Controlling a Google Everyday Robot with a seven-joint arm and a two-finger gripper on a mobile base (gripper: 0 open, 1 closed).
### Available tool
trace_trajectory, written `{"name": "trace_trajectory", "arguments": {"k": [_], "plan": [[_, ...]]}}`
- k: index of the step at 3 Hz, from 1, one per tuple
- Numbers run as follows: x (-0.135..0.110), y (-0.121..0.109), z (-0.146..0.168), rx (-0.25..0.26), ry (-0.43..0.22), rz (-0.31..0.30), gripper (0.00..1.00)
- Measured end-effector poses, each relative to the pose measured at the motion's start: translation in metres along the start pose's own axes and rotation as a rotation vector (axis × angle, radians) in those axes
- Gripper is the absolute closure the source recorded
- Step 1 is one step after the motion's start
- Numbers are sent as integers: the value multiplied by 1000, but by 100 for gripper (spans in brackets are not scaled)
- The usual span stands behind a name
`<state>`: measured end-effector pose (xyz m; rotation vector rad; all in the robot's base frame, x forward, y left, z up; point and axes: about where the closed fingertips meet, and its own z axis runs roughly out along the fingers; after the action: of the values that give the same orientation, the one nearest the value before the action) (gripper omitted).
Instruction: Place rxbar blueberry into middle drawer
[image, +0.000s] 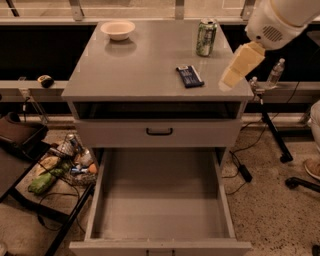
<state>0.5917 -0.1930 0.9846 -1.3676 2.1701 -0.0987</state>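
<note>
The rxbar blueberry (190, 76), a dark blue flat bar, lies on the grey cabinet top (140, 65), right of centre. The middle drawer (102, 190) is pulled out wide below, and nothing shows on its plain grey floor. My gripper (227, 82) hangs from the white arm at the upper right. It is over the right edge of the cabinet top, a short way to the right of the bar and apart from it. It holds nothing that I can see.
A green-and-white can (206, 37) stands behind the bar. A pale bowl (118, 29) sits at the back left. A shut drawer front with a black loop handle (159, 131) is above the open drawer. A cluttered black rack (55, 165) stands left; a water bottle (275, 73) and cables are on the right.
</note>
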Motion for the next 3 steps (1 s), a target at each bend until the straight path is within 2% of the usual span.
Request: {"name": "trace_trajectory", "arguments": {"k": [1,2,3], "plan": [[-24,-35,28,60,109,98,0],[-37,-47,59,57,256,233,0],[-39,-42,61,46,277,289,0]]}}
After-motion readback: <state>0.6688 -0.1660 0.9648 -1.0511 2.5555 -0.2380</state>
